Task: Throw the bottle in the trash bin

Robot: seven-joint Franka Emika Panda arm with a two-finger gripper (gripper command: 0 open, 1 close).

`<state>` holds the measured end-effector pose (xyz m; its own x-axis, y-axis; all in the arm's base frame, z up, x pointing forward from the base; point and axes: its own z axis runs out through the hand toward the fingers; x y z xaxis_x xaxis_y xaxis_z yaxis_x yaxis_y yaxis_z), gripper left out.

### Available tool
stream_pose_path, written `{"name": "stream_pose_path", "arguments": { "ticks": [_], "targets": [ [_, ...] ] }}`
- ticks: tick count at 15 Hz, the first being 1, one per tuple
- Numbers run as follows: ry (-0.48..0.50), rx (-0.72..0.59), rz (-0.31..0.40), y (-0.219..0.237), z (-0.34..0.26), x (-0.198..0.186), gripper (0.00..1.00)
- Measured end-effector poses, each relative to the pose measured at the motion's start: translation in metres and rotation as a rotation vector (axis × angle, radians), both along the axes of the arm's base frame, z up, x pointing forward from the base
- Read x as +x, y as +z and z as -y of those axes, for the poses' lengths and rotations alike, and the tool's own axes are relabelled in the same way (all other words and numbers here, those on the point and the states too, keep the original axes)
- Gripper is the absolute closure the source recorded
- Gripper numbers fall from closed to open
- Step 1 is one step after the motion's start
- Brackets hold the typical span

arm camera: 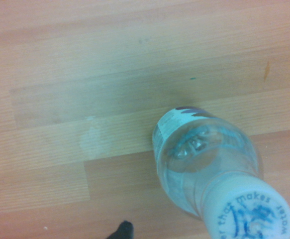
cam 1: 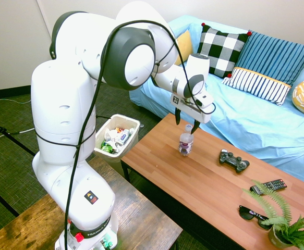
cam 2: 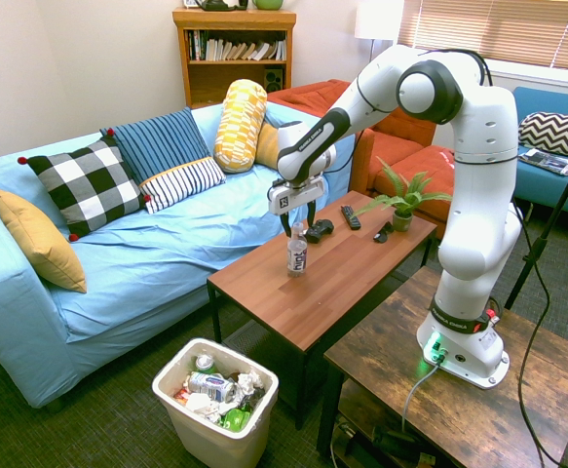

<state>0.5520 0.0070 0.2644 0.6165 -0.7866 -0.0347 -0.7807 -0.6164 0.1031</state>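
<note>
The bottle is showing blue print around its white cap, reading in part "er that makes water". The arm's base is bearing the wording "FRANKA"; remaining characters are illegible.

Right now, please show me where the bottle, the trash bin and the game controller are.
bottle [cam 1: 185, 145]: first exterior view, on its clear body.
trash bin [cam 2: 256, 428]: second exterior view, on its white outer wall.
game controller [cam 1: 233, 160]: first exterior view, on its dark middle.

coffee table | game controller | remote | sunglasses | fern
</note>
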Motion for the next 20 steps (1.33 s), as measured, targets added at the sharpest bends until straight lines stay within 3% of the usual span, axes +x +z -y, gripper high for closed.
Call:
{"name": "stream_pose_path", "arguments": {
  "ticks": [16, 20],
  "targets": [
    [-0.016, 0.005, -0.003, -0.009, -0.001, 0.007, 1.00],
    [-0.004, 0.009, 0.037, 0.011, -0.004, 0.008, 1.00]
  ]
}}
